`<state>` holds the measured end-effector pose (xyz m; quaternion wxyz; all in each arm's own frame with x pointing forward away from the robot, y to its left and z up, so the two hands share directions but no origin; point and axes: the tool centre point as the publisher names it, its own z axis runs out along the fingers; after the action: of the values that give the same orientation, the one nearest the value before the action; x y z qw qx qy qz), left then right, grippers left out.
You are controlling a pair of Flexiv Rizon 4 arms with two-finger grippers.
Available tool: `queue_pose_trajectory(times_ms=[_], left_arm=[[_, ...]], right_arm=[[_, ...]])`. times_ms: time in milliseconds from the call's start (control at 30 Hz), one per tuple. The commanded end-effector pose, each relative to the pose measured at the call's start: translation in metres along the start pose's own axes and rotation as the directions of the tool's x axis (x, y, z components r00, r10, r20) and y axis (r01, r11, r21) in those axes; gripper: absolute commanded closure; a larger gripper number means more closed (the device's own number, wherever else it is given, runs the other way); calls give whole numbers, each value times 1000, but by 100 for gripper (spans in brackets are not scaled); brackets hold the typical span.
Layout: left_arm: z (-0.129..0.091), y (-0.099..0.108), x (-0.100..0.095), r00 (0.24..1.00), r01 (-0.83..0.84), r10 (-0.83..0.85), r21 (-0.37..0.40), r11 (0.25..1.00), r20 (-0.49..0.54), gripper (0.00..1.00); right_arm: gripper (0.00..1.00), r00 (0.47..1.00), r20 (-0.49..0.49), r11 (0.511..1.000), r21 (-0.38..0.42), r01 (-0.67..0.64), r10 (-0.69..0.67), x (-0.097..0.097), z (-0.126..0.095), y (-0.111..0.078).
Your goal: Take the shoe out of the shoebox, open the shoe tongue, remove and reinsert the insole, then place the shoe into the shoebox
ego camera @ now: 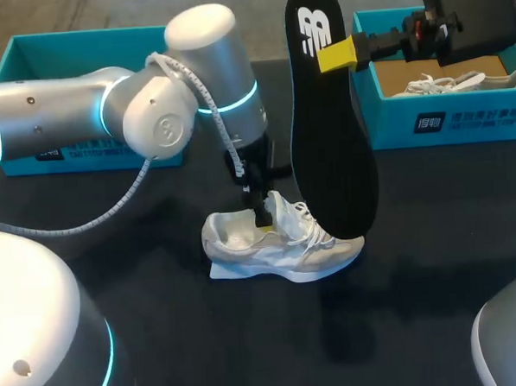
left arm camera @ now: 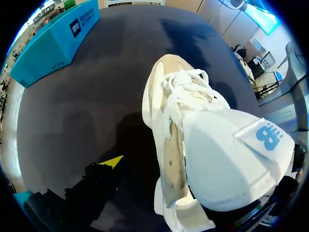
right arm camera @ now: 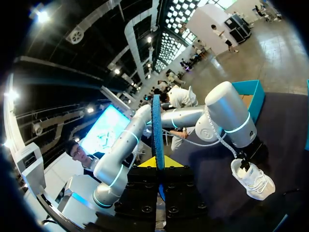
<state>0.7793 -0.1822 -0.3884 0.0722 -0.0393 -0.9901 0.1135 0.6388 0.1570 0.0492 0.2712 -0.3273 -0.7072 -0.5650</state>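
A white shoe [ego camera: 278,244] stands upright on the black table [ego camera: 162,336], toe to the right. My left gripper [ego camera: 261,212] comes straight down at its collar. In the left wrist view the shoe [left arm camera: 193,145] fills the space between the fingers, its tongue [left arm camera: 231,164] raised. One yellow fingertip [left arm camera: 112,162] stands off the shoe's side with a gap; the other is hidden behind the tongue. My right gripper [ego camera: 336,55] is shut on the black insole [ego camera: 328,129], which hangs upright with its lower end high above the table, well clear of the shoe. In the right wrist view the insole [right arm camera: 157,121] stands edge-on between the fingers of the right gripper [right arm camera: 158,163].
A teal shoebox [ego camera: 444,118] at the back right holds another white shoe [ego camera: 460,83]. A second teal box [ego camera: 26,54] stands at the back left, behind my left arm [ego camera: 149,103]. Black table stretches in front of the shoe.
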Motion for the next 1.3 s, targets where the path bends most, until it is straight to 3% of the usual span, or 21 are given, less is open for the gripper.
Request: queue_pose_trajectory(times_ms=[33, 100, 467, 800, 933, 1100, 1300], left_arm=[[5, -1, -2, 1000, 0, 0, 0, 1000, -6, 73], [5, 0, -1, 1000, -3, 3, 2, 1000, -9, 100], [2, 5, 5, 993, -108, 107, -12, 994, -54, 100], [-32, 12, 6, 933, -311, 304, -3, 951, -191, 100], [-45, 13, 5, 862, -430, 418, 23, 903, -288, 100], [-52, 11, 2, 680, -622, 572, 53, 782, -458, 100], [-53, 5, 0, 479, -785, 682, 78, 614, -552, 100]], right_arm=[[100, 1000, 2, 1000, 5, -2, 2, -1, 3, 3], [100, 1000, 2, 1000, 5, -2, 2, -1, 3, 3], [100, 1000, 2, 1000, 5, -2, 2, -1, 3, 3], [100, 1000, 2, 1000, 5, -2, 2, -1, 3, 3], [100, 1000, 2, 1000, 5, -2, 2, -1, 3, 3], [100, 1000, 2, 1000, 5, -2, 2, -1, 3, 3], [100, 1000, 2, 1000, 5, -2, 2, -1, 3, 3]])
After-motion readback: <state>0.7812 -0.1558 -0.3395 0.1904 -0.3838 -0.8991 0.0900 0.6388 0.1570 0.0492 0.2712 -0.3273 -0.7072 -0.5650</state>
